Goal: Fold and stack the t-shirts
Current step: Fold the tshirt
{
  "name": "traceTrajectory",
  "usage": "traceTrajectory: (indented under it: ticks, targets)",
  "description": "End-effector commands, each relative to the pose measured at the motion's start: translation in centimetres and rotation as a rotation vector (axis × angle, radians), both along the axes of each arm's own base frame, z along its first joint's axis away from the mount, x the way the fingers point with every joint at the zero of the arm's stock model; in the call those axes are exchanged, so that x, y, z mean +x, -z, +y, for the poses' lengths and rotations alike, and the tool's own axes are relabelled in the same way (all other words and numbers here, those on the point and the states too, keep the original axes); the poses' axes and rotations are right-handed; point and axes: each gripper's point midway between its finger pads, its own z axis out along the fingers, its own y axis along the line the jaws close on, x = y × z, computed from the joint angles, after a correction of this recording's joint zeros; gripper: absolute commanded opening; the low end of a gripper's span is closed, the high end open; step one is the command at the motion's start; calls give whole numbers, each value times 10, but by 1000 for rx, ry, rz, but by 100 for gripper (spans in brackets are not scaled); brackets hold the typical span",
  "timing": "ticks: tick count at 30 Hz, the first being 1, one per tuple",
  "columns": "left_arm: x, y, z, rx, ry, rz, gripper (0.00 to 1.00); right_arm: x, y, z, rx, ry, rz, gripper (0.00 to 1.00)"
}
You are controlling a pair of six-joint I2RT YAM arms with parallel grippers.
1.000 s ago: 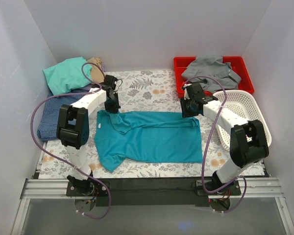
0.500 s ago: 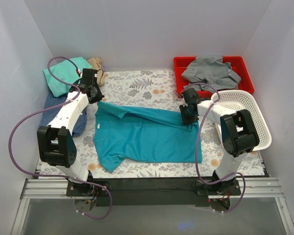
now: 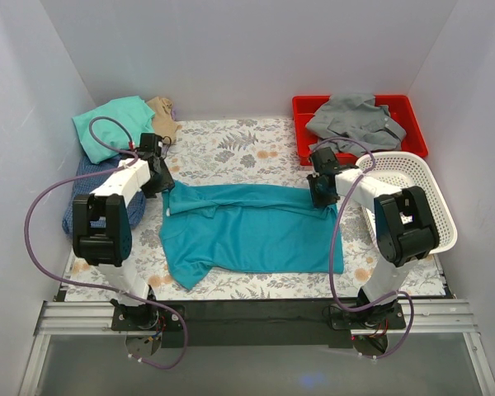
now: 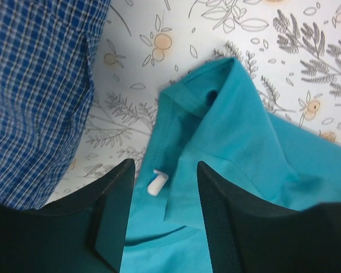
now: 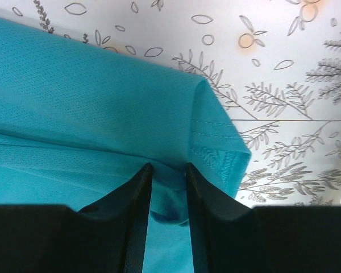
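Note:
The deep-teal t-shirt [image 3: 247, 231] lies spread on the floral cloth, its far edge folded over toward the front. My left gripper [image 3: 159, 180] is open just above the shirt's collar corner; in the left wrist view the jaws [image 4: 166, 205] straddle the collar [image 4: 238, 125] and a small white tag [image 4: 157, 183] without holding them. My right gripper [image 3: 322, 194] is at the shirt's far right corner. In the right wrist view its jaws [image 5: 169, 182] are nearly closed with a bunched fold of the teal hem [image 5: 102, 102] lying between them.
A blue-checked shirt [image 3: 87, 190] lies left of the left gripper and shows in the left wrist view [image 4: 34, 85]. Mint [image 3: 111, 125] and tan [image 3: 161, 115] shirts sit at the back left. A grey shirt [image 3: 355, 115] fills the red tray [image 3: 412, 124]. A white basket [image 3: 412, 194] stands right.
My left gripper has come down and forward with the collar corner and let it go. The shirt's far edge now lies folded over. My right gripper has barely moved and is part open at its corner.

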Motion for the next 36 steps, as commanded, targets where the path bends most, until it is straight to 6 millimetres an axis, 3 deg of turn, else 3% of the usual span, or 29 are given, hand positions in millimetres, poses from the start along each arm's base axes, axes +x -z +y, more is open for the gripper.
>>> traceTrajectory:
  ticks: [1,5,9,14,23,29,36]
  targets:
    - [33,-25,-9,-55,42,-94,47,25,-35,-3,-14,-8,-123,36]
    - [41,-37,-16,-83,80,-88,48,26,-53,-6,-13,-8,-168,36]
    - [30,-40,-34,-176,133,-111,47,18,-72,-20,-28,73,-234,39]
    - [19,-29,-47,-242,182,-83,47,11,-66,-34,-10,134,-218,41]
    - [35,-10,-60,-306,199,-66,46,8,-30,-24,199,180,-83,41]
    - [43,3,-73,-375,218,-50,44,3,-30,-14,429,243,-45,41]
    - [43,11,-77,-397,232,-37,43,0,-37,13,620,243,-54,41]
